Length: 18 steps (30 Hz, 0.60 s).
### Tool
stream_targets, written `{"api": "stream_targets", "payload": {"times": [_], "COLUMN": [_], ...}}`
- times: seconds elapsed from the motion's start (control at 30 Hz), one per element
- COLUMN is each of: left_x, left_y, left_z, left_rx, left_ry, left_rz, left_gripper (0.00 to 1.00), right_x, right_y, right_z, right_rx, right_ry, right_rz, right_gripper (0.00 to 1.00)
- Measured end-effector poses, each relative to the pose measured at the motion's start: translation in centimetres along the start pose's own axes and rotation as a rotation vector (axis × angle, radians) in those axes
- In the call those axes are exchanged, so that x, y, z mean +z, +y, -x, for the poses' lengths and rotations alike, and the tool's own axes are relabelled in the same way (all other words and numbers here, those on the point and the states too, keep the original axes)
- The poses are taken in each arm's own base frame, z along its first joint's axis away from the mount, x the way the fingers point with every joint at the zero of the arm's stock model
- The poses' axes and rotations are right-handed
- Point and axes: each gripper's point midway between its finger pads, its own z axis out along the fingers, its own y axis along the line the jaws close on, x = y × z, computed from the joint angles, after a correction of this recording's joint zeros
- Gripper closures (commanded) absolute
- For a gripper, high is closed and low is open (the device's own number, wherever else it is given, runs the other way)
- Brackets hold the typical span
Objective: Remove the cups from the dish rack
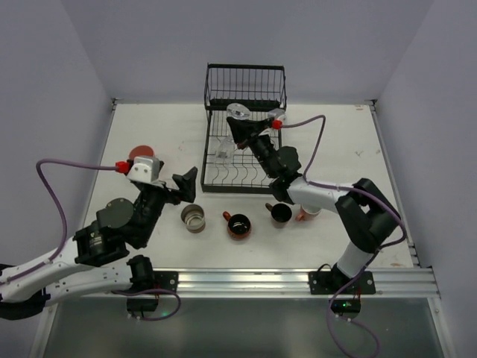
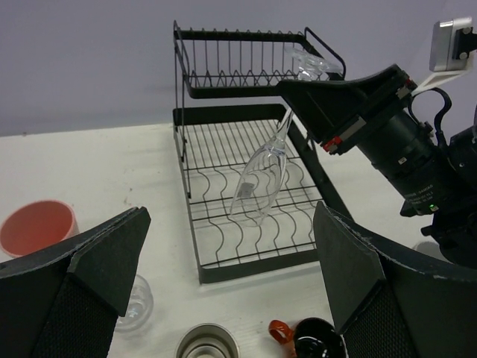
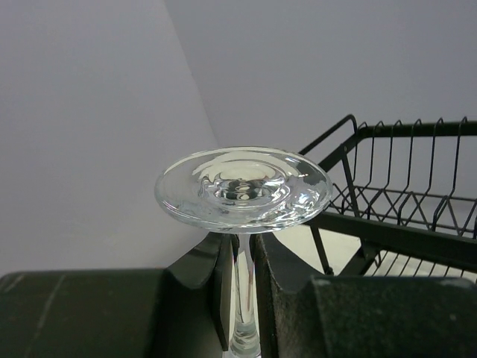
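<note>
My right gripper (image 3: 243, 294) is shut on the stem of a clear stemmed glass (image 3: 243, 186), which hangs upside down with its foot uppermost. From above, that glass (image 1: 238, 112) and the right gripper (image 1: 240, 131) are over the black two-tier dish rack (image 1: 245, 173). In the left wrist view the glass (image 2: 261, 179) tilts with its bowl just above the flat tier of the rack (image 2: 223, 270); I cannot tell whether it touches the wires. My left gripper (image 1: 186, 183) stands open and holds nothing, left of the rack's front corner.
On the table in front of the rack stand a silver metal cup (image 1: 194, 218), an orange-red handled cup (image 1: 238, 225), a dark brown mug (image 1: 280, 213) and a pink mug (image 1: 306, 215) half under the right arm. A salmon tumbler (image 1: 138, 154) and a clear glass (image 2: 134, 302) are at the left.
</note>
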Motion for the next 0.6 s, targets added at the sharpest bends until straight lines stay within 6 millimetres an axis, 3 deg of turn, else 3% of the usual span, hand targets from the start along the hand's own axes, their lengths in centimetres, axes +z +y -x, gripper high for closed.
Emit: {"api": "stream_targets", "payload": {"times": [0.17, 0.37, 0.5, 0.6], "left_x": [0.5, 2.3, 3.5, 4.3], "left_y": [-2.0, -7.1, -11.6, -14.4], "left_z": [0.4, -0.2, -1.4, -2.9], "left_rx": [-0.103, -0.235, -0.308, -0.358], "left_ry": [-0.017, -0.029, -0.003, 0.04], "left_rz": [-0.055, -0.175, -0.284, -0.351], "left_gripper": [0.0, 0.09, 0.09, 0.1], "right_x": [-1.7, -4.7, -7.4, -9.7], "right_y": [1.1, 2.3, 0.8, -1.2], "right_z": [4.3, 14.4, 21.2, 24.4], "right_rx": [0.003, 0.068, 0.154, 0.213], "right_ry": [-0.045, -0.166, -0.251, -0.302], "right_rz": [0.009, -0.034, -0.085, -0.128], "right_gripper": [1.0, 1.0, 1.0, 1.0]}}
